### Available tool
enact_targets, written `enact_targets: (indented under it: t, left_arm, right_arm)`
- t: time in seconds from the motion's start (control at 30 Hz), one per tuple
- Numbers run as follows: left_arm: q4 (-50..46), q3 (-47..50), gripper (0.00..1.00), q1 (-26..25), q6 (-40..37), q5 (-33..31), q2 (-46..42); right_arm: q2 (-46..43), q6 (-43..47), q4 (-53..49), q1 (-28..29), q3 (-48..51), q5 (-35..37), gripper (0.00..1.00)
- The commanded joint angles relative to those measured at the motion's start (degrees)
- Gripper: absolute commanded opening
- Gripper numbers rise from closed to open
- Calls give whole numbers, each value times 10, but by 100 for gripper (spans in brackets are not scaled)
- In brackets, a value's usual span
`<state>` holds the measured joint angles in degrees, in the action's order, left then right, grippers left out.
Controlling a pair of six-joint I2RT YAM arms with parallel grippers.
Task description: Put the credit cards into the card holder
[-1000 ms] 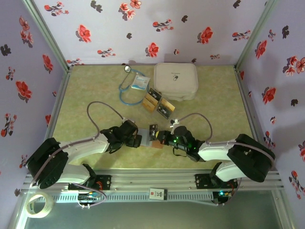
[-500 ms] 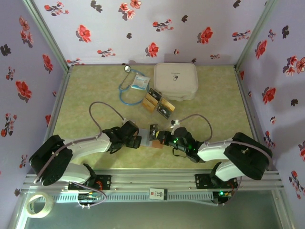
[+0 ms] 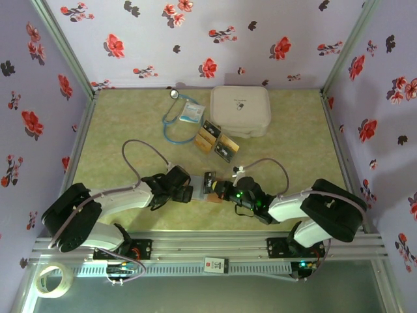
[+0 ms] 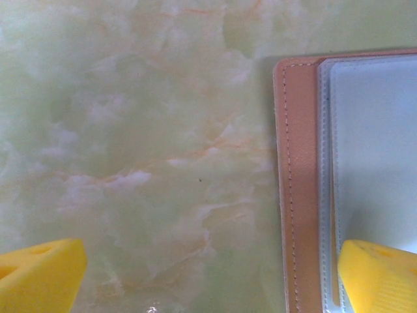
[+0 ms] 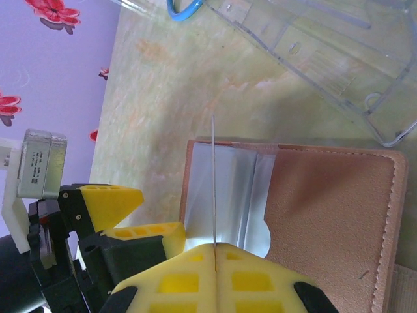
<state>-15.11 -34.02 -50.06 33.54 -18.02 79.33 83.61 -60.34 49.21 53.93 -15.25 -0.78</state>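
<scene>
At front centre, your right hand (image 5: 215,253) pinches one card (image 5: 214,182) edge-on over the open card holder (image 5: 326,215); left hand (image 4: 208,274) spread at its edge. Its pockets (image 5: 233,195) look empty; other credit cards (image 3: 216,141) sit by the white case (image 3: 240,109).

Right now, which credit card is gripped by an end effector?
The card held edge-on in the right end effector, above the open pinkish-brown leather holder; the other black and gold cards lie by the white rounded case.
</scene>
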Motion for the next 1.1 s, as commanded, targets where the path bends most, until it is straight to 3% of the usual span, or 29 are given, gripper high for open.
enact_targets:
  t: [0.0, 1.07]
  left_arm:
    - [-31, 4, 100, 3, 11, -26, 12]
    - [-31, 10, 100, 3, 11, -28, 7]
  right_arm:
    - [10, -7, 30, 7, 10, 26, 0]
    - [135, -49, 198, 37, 28, 58, 0]
